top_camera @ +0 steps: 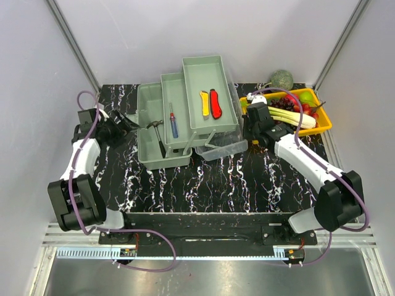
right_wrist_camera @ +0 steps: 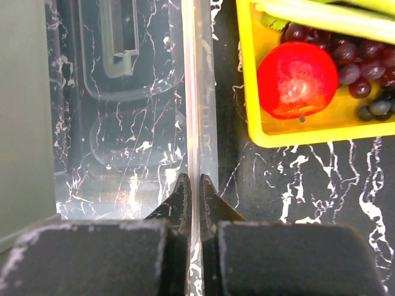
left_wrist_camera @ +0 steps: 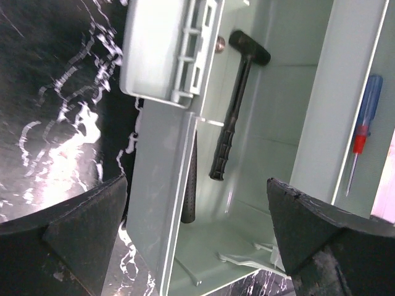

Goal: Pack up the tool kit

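Observation:
The pale grey-green toolbox (top_camera: 152,140) stands open with its tiered trays fanned out to the right. A hammer (top_camera: 157,126) lies in the base, a blue-handled screwdriver (top_camera: 174,121) in the middle tray, and yellow (top_camera: 204,103) and red (top_camera: 215,103) utility knives in the top tray. The clear lid (top_camera: 222,148) lies open at the front right. My left gripper (left_wrist_camera: 197,240) is open and straddles the base's left wall (left_wrist_camera: 160,185); the hammer (left_wrist_camera: 237,117) and screwdriver (left_wrist_camera: 361,139) show beyond it. My right gripper (right_wrist_camera: 193,185) is shut on the clear lid's edge (right_wrist_camera: 196,111).
The orange-yellow tray (top_camera: 325,121) of fruit and vegetables stands right of the toolbox, with a red apple (right_wrist_camera: 295,80) and grapes (right_wrist_camera: 364,68) close to my right gripper (top_camera: 248,137). A green melon (top_camera: 281,78) sits behind it. My left gripper (top_camera: 128,123) is near the left wall.

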Controlling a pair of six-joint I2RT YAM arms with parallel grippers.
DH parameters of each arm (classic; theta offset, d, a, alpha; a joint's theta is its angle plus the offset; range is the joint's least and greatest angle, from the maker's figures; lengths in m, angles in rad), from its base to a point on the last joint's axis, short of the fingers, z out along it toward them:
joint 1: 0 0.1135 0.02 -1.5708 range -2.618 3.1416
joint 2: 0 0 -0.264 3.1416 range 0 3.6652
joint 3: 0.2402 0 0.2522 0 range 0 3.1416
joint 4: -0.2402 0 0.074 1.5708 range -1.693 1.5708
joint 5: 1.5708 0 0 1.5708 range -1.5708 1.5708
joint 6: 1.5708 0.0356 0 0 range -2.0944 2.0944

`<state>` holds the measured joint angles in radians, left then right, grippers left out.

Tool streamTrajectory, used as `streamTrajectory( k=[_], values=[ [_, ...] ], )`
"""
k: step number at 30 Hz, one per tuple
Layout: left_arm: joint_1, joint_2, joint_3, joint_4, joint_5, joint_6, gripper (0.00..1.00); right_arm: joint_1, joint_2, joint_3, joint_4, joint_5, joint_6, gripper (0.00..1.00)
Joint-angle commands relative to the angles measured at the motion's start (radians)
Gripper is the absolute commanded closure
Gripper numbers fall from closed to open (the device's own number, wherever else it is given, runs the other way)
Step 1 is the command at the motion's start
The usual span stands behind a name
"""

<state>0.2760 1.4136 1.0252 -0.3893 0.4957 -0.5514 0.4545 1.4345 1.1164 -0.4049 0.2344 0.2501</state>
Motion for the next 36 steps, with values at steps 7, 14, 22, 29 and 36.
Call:
streamTrajectory(
  k=[7, 14, 22, 29, 36],
  values=[
    [-0.109, -0.168, -0.171, 0.193, -0.028, -0.133, 0.01, -0.005, -0.086, 0.187, -0.046, 0.141, -0.126, 1.0],
    [-0.167, -0.206, -0.231, 0.265, -0.053, -0.154, 0.01, 0.004, -0.108, 0.258, -0.094, 0.2, -0.181, 1.0],
    [-0.245, -0.18, -0.269, 0.363, -0.02, -0.156, 0.01, 0.021, -0.174, 0.295, -0.121, 0.229, -0.195, 1.0],
    [-0.3, -0.173, -0.317, 0.556, 0.07, -0.203, 0.01, 0.03, -0.213, 0.336, -0.141, 0.233, -0.212, 1.0],
    [-0.388, -0.131, -0.318, 0.596, 0.021, -0.229, 0.09, 0.045, -0.207, 0.376, -0.147, 0.278, -0.271, 1.0]
  ],
)
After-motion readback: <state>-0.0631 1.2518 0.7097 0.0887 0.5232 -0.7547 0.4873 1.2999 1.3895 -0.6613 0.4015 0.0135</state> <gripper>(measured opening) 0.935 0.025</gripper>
